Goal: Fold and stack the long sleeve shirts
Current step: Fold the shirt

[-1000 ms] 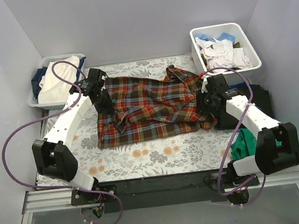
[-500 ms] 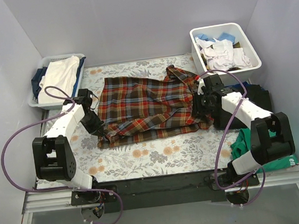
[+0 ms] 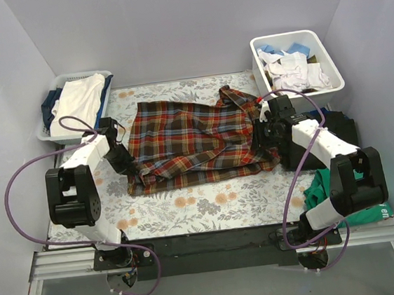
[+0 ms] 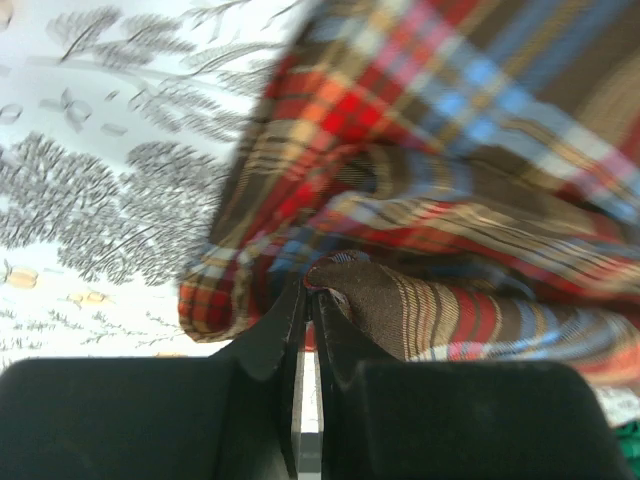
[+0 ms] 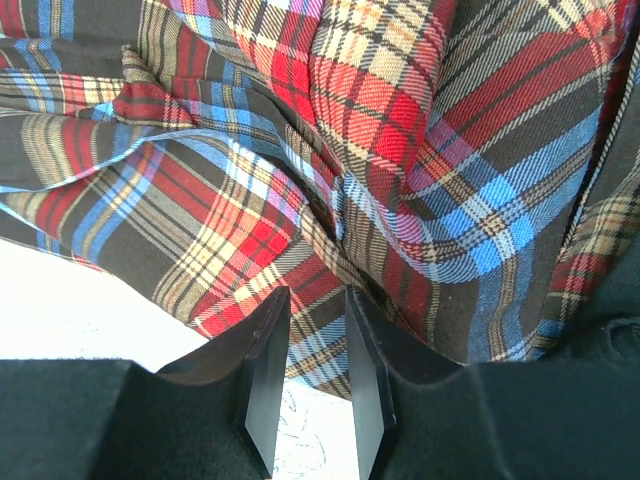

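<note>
The plaid long sleeve shirt (image 3: 196, 137) lies crumpled on the floral cloth in the middle of the table. My left gripper (image 3: 132, 170) is at the shirt's near left corner, its jaws shut on a fold of plaid fabric (image 4: 360, 290); the left wrist view shows the gripper (image 4: 308, 285) pinching it at the tips. My right gripper (image 3: 260, 135) is at the shirt's right edge. In the right wrist view it (image 5: 315, 300) stands open just above the plaid (image 5: 380, 120). Black folded garments (image 3: 338, 131) lie at the right, partly under the right arm.
A white bin (image 3: 337, 82) with white and blue clothes stands at the back right. A basket (image 3: 46, 135) with white and dark clothes stands at the back left. A green garment (image 3: 320, 187) lies at the near right. Floral cloth (image 3: 189, 205) covers the table.
My left gripper moved from the shirt's upper left down to its near left corner, and the shirt's left side bunched and shifted. The right gripper edged slightly back-left.
</note>
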Tool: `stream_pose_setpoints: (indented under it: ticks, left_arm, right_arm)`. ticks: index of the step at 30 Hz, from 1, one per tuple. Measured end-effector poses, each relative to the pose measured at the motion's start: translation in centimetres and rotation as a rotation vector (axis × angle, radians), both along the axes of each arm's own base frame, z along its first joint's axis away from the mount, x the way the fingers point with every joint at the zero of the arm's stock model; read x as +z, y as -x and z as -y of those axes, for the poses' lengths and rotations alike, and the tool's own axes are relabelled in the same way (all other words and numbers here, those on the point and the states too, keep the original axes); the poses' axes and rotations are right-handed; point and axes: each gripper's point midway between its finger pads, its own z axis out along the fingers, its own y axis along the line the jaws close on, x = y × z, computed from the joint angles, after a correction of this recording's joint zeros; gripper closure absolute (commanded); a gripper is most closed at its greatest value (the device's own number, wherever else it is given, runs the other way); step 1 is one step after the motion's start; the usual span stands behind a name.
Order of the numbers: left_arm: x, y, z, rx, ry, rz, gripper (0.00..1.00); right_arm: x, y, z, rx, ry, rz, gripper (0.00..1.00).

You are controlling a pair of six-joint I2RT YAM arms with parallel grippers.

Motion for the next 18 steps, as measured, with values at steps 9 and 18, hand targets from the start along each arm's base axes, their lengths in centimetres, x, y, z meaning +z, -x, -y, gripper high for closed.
stream_pose_setpoints:
  ticks: [9, 18]
  left_arm:
    - [7.7, -5.5, 2.9, -0.144, 0.157, 0.324, 0.43]
    - [7.1, -6.1, 3.1, -0.154, 0.168, 0.32, 0.39]
  right_arm:
    - [0.0, 0.2, -0.4, 0.012, -0.018, -0.008, 0.63]
    - [-3.0, 0.3, 0.9, -0.049, 0.068, -0.13, 0.63]
